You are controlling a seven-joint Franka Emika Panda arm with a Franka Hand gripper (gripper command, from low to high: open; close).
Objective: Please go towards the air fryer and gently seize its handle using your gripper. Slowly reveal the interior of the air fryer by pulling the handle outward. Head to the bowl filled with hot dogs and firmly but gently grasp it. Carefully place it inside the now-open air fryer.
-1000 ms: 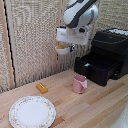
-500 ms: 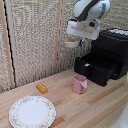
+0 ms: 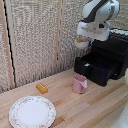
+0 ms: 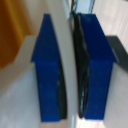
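On the exterior view's left, one floral-rimmed plate (image 3: 32, 111) lies on the table (image 3: 100, 107), with one stray hot dog (image 3: 41, 88) just beyond it. Near the middle stands one pink mug (image 3: 79, 83). To the right sits the one air fryer (image 3: 114, 52), its drawer (image 3: 97, 66) pulled out and the dark interior (image 3: 101, 60) open to the air.

My end effector (image 4: 70, 70) is clenched on the rim of the bowl (image 3: 81, 43) — in the wrist view the blue fingers (image 4: 49, 70) pinch a thin white wall between them. The bowl hangs in the air, above and a little to the exterior view's left of the open drawer, not yet over it. I see orange-yellow in it, but cannot count the pieces.

My worry is the grip: I hold only one edge, so the bowl could swing or tip if I move briskly, and the hot dogs would spill onto the table. Coming down short of the cavity would land the bowl on the drawer's front wall. The mug stands close below my path — dropping too early risks a knock.
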